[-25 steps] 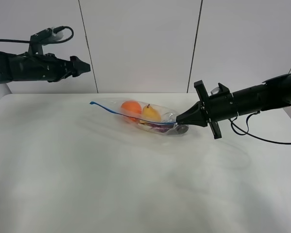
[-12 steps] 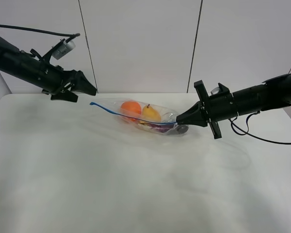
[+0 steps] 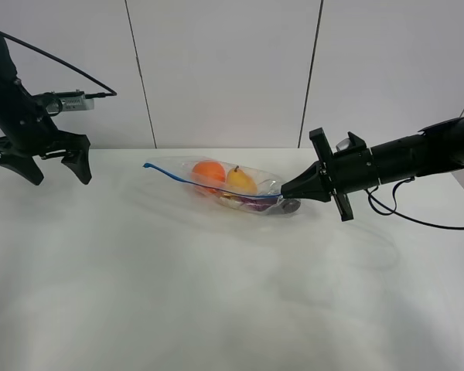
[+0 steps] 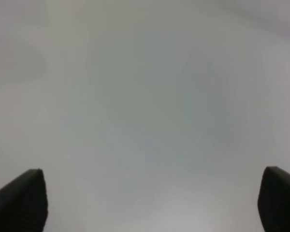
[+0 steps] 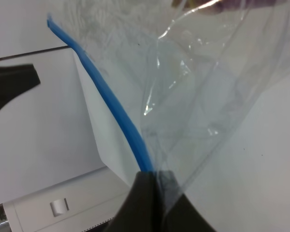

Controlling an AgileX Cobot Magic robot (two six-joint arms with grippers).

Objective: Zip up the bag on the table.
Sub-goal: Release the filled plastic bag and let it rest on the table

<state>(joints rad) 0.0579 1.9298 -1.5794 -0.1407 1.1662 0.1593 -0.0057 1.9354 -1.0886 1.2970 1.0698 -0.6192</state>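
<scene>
Left pincer (image 3: 60, 176) swung off, away from bag (image 3: 232, 185); now far left over table (image 3: 216, 294), spread wide, empty. Right pincer (image 3: 282, 197) clamped on blue seal strip (image 5: 116, 106) end. Bag mid-table: thin, floppy, likely slippery, anchored by fruit. You pinch strip only.

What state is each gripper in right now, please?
Left gripper: open, holding nothing.
Right gripper: shut on the bag at the end of its blue seal strip.
</scene>
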